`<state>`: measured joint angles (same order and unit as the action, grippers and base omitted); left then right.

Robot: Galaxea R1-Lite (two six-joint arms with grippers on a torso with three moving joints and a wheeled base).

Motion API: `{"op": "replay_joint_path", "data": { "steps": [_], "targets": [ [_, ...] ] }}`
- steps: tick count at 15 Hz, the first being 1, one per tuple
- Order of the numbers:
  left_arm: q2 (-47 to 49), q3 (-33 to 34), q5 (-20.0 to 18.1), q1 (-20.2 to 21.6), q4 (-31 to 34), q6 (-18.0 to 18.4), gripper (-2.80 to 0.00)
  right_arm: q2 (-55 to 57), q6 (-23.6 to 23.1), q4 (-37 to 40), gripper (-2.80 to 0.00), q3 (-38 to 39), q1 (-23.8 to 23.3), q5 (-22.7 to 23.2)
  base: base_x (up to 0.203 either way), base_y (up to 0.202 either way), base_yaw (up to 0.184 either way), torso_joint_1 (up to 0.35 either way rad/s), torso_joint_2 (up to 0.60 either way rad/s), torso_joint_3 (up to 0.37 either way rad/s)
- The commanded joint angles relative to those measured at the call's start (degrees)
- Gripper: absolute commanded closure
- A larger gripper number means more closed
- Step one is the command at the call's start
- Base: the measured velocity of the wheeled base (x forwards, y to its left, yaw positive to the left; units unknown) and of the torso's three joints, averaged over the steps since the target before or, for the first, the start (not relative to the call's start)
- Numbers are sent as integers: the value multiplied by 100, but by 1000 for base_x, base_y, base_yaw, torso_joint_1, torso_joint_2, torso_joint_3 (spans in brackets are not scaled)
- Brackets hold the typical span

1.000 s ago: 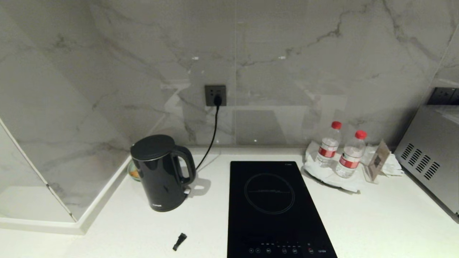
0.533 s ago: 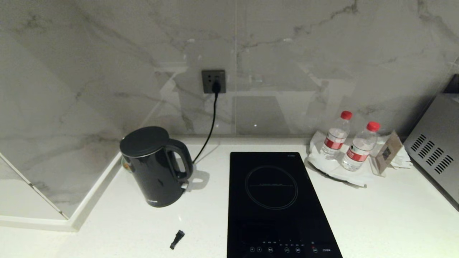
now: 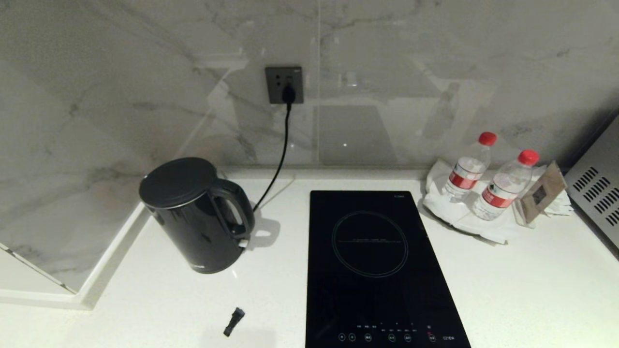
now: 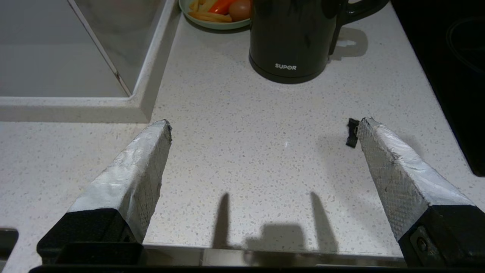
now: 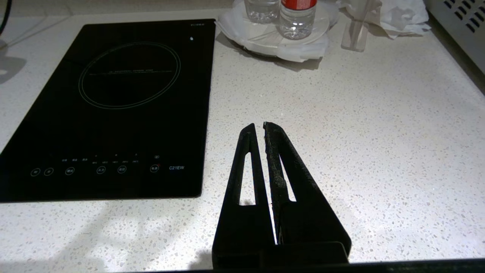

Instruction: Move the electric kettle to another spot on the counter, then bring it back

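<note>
The glossy black electric kettle (image 3: pixel 193 217) stands upright at the back left of the white speckled counter (image 3: pixel 145 299), handle turned toward the hob, cord running to the wall socket (image 3: pixel 284 84). In the left wrist view the kettle (image 4: pixel 291 41) shows its white SUPOR lettering, well ahead of my left gripper (image 4: pixel 263 125), which hangs open and empty over bare counter near the front edge. My right gripper (image 5: pixel 259 125) is shut with nothing in it, over the counter (image 5: pixel 360 132) beside the hob. Neither arm shows in the head view.
A black induction hob (image 3: pixel 377 270) fills the middle. Two water bottles (image 3: pixel 488 176) stand on a plate with tissue at the back right, next to a silver appliance (image 3: pixel 597 193). A small black piece (image 3: pixel 233 322) lies near the front. A bowl of food (image 4: pixel 218 13) sits behind the kettle.
The whole head view has shifted: the camera has tilted down and closer, so socket and wall sit higher in the picture. Nothing on the counter has moved.
</note>
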<state>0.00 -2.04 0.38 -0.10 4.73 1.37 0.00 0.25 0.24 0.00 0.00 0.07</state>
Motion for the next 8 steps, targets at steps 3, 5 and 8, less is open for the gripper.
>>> {"op": "replay_joint_path", "data": {
  "steps": [3,5,8],
  "targets": [
    [9,1,6,1,2,-5,-280,0,1,2,0,0,0,1,0,0,0,-1,9,-201],
    [9,1,6,1,-7,-5,-280,0,1,-5,0,0,0,1,0,0,0,-4,6,-191],
    [9,1,6,1,2,-5,-280,0,1,-2,0,0,0,1,0,0,0,-4,10,-70]
  ]
}}
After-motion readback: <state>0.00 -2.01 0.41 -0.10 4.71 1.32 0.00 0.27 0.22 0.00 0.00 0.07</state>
